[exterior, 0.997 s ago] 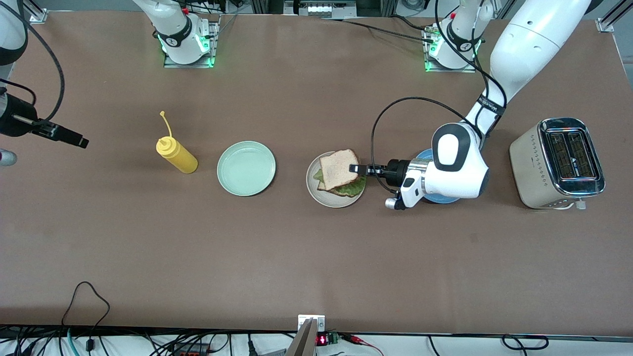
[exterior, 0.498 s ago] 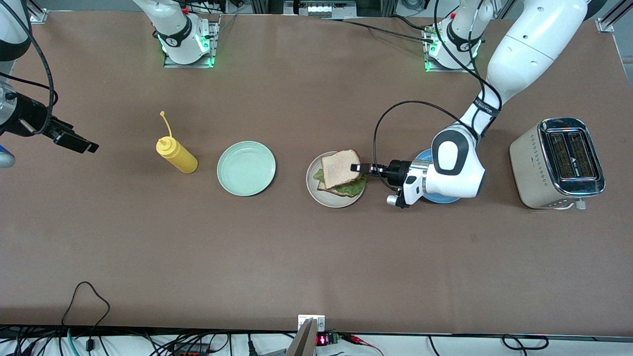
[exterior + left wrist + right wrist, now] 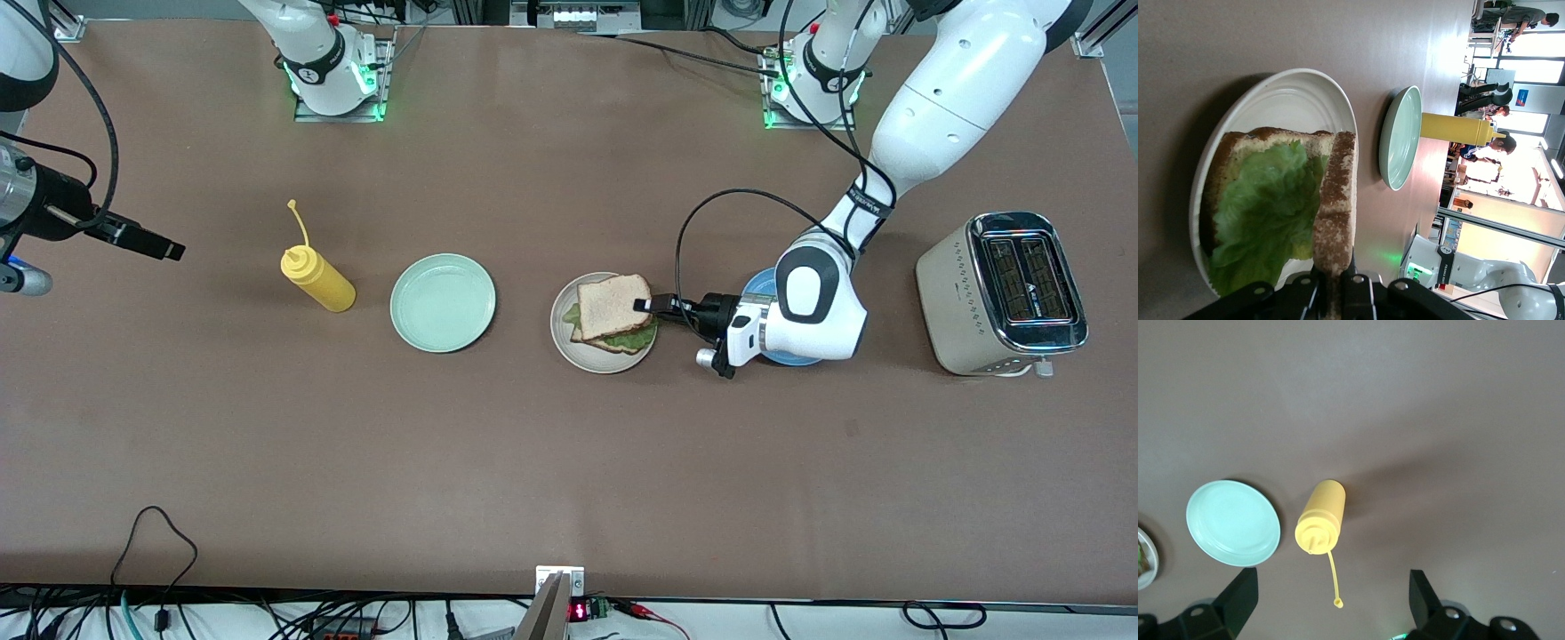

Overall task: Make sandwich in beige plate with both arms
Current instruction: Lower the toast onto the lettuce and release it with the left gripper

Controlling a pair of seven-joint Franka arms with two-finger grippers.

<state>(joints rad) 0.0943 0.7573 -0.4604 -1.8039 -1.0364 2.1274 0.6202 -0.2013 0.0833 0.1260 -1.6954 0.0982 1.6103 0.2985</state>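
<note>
From the front, the left gripper (image 3: 642,305) pinches the top bread slice (image 3: 613,305) over lettuce on the beige plate (image 3: 564,342), mid-desk. Its wrist view shows soft, light bread (image 3: 1336,200); grip the crust edge gently. The right gripper (image 3: 1331,600), over the desk's end, waits, fingers spread.

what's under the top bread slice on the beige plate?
Under the top bread slice, pinched by the left gripper, lies green lettuce on a bottom slice, all on the beige plate. Anything beneath the lettuce's middle is covered.
</note>
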